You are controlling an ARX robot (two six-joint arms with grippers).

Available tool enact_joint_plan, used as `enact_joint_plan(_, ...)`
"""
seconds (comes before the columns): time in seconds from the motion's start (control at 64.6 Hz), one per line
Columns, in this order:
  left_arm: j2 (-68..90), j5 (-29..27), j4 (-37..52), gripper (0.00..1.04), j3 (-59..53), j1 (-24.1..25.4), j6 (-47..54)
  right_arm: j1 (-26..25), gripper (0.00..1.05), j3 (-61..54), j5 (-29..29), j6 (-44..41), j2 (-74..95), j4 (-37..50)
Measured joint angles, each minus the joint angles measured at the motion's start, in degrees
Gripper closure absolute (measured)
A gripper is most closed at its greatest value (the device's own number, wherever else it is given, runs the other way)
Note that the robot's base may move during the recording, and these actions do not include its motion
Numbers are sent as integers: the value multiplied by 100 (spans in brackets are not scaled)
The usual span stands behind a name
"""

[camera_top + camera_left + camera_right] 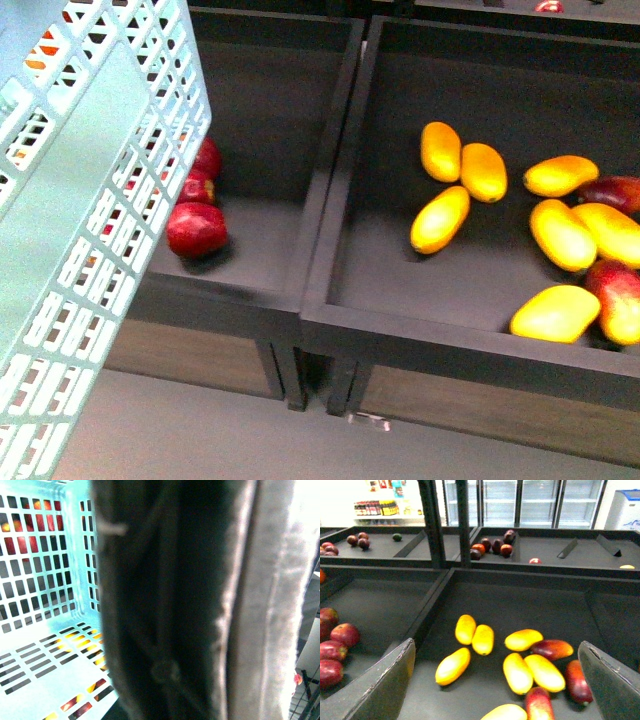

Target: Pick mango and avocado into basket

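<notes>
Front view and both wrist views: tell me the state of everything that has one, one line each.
Basket: tilted, raised in front of the left bin; the part of its floor in view is bare.
Mangoes: lying loose in the right bin, none gripped.
Red fruits: lying in the left bin, partly hidden by the basket.
Right gripper: jaws wide open, empty, facing the mangoes.
</notes>
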Motion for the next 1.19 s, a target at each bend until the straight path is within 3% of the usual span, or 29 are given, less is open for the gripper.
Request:
enact_joint_plan(0.991,15,-68,0,91,2,33,68,-7,9,0,-22,0,2,2)
enact_joint_plan(1.022,26,39,-24,91,4,37,136,-7,9,0,-22,0,4,2)
enact_joint_plan(1.115,402,1152,-981,91,446,35,1322,-7,9,0,-17,0,2,2)
enact_joint_plan(1.192,734,1473,-997,91,649,-260,2535,-7,9,0,-22,0,2,2)
